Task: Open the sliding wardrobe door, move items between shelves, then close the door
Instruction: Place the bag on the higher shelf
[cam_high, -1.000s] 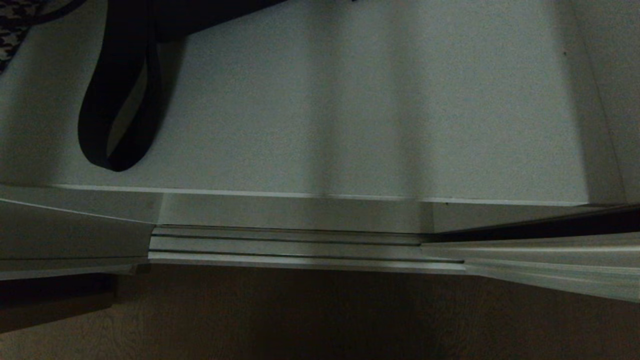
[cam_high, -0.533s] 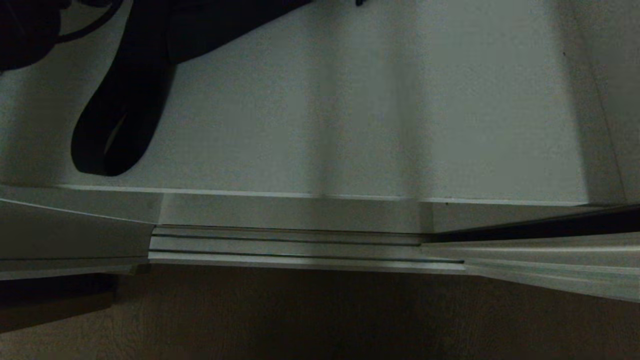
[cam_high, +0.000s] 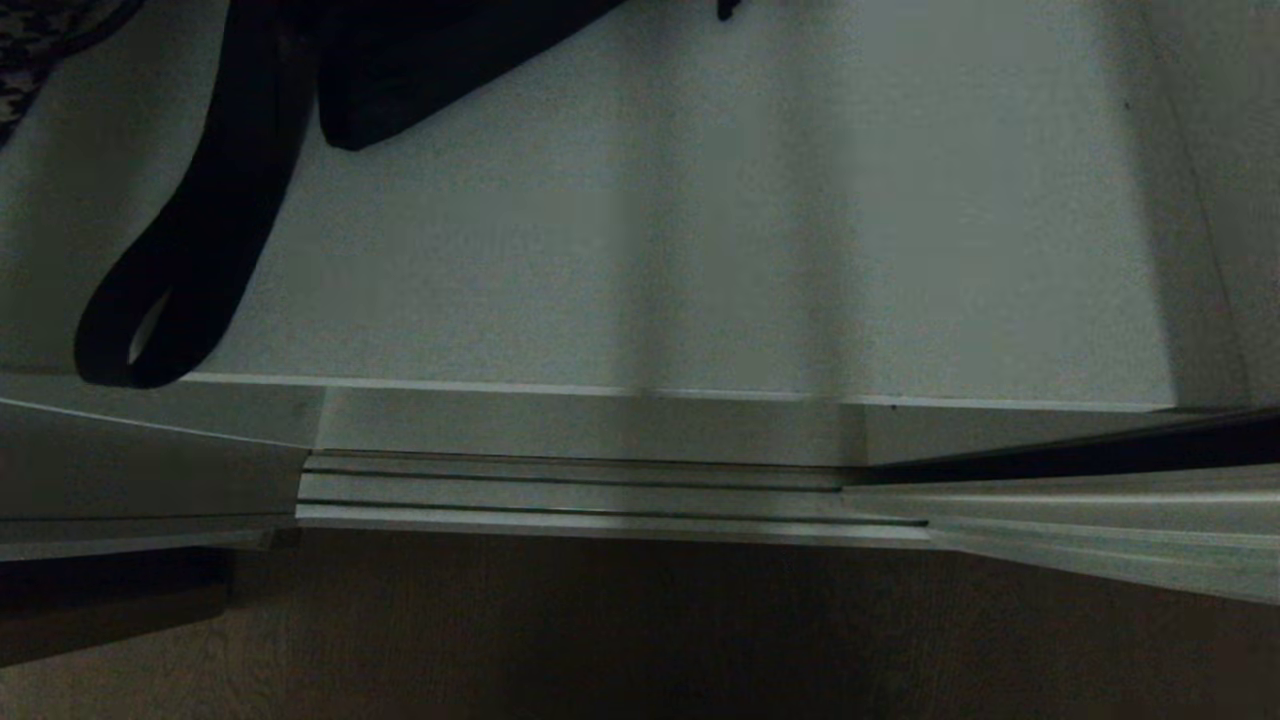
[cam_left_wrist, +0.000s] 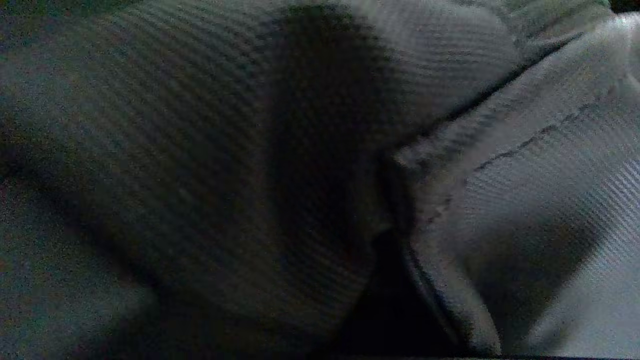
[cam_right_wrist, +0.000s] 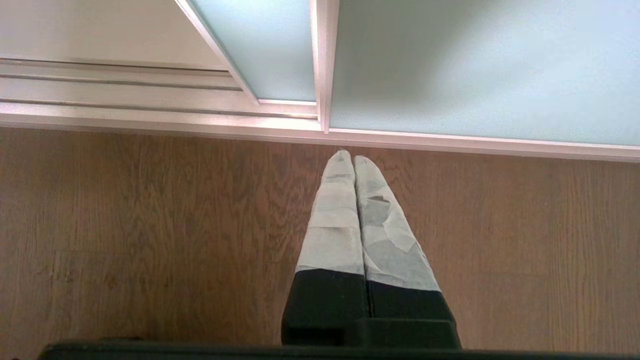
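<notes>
Black bag (cam_high: 430, 60) lay at matt shelf's (cam_high: 700, 250) far left, broad flat strap (cam_high: 180, 270) looping over front edge. Left gripper out of sight, clamped (ribbed fabric fills its view). Right gripper (cam_right_wrist: 348, 159) pressed shut above wood-grain floor (cam_right_wrist: 150, 225), near frosted door (cam_right_wrist: 475, 70).

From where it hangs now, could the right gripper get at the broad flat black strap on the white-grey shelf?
Probably not: the right gripper hangs shut over the wooden floor outside the track, while the strap lies far left on the shelf.

black bag (cam_high: 420, 70), pale blue-green glass door (cam_right_wrist: 480, 70), brown wood-grain floor (cam_right_wrist: 125, 225).
</notes>
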